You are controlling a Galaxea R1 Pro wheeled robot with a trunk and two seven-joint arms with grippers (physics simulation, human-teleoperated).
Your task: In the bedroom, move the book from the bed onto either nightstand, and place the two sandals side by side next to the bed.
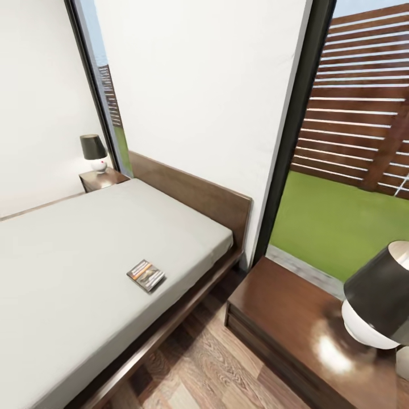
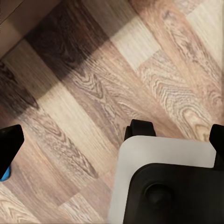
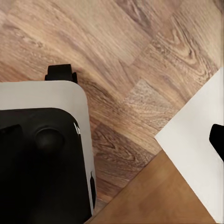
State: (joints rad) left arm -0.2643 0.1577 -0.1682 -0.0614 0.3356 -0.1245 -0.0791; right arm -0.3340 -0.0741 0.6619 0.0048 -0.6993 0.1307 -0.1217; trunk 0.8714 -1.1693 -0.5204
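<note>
The book (image 1: 146,275), a thin dark paperback, lies flat on the grey mattress of the bed (image 1: 85,267), near its right edge. One nightstand (image 1: 284,324) stands close by at the lower right, beside the bed frame. The other nightstand (image 1: 102,179) is at the far side of the bed. My left gripper (image 2: 112,149) hangs open over the plank floor, one dark fingertip (image 2: 10,145) at the frame edge. A bright blue sliver (image 2: 4,175) beside that fingertip looks like part of a sandal. My right gripper (image 3: 112,140) is open and empty, its fingertip (image 3: 217,140) over a white surface.
A dark-shaded lamp (image 1: 379,301) with a white base takes up the near nightstand's right part, and a smaller lamp (image 1: 94,151) stands on the far one. A strip of wood floor (image 1: 216,363) runs between bed and near nightstand. My base (image 2: 163,186) shows below both wrists.
</note>
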